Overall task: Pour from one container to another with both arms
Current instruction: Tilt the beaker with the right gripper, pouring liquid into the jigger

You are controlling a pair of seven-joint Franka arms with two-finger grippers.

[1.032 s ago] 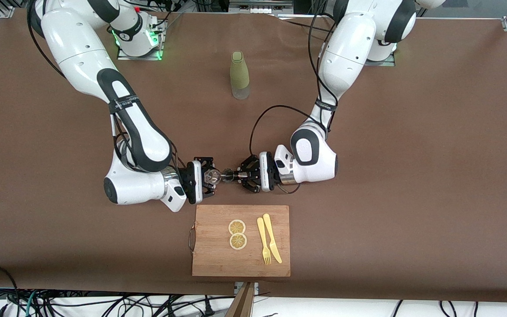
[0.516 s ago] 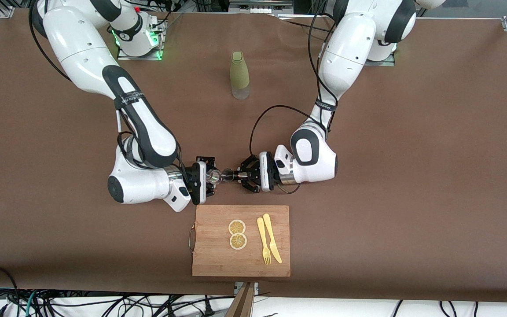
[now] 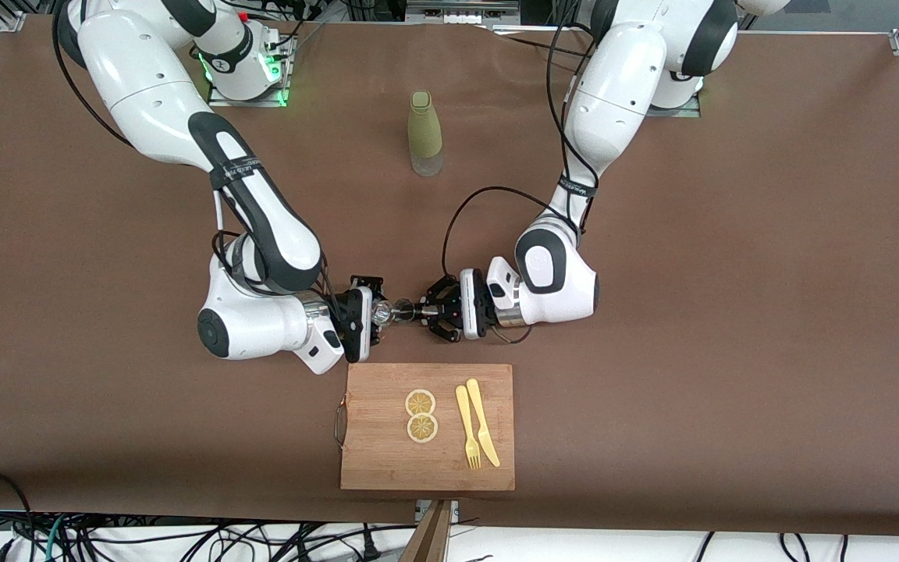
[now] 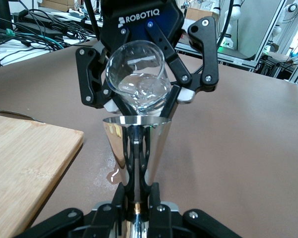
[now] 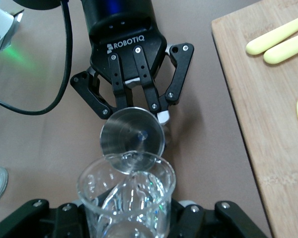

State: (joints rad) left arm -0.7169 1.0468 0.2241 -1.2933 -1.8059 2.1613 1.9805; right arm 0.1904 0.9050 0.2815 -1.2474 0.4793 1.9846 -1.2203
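Your right end effector [image 3: 371, 314] is clamped on the clear glass beaker [image 4: 138, 80], tipped so its lip sits just over the steel jigger [image 4: 137, 144]. Your left end effector [image 3: 428, 311] grips the jigger upright to catch the pour. Both meet above the surface [image 3: 730, 312], just beside the cutting board [image 3: 371, 460].

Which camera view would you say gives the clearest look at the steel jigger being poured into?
The left wrist view: the steel jigger shows its whole cone under the tipped glass beaker. The right wrist view shows only its open mouth; the front view shows a small glint between the grippers.
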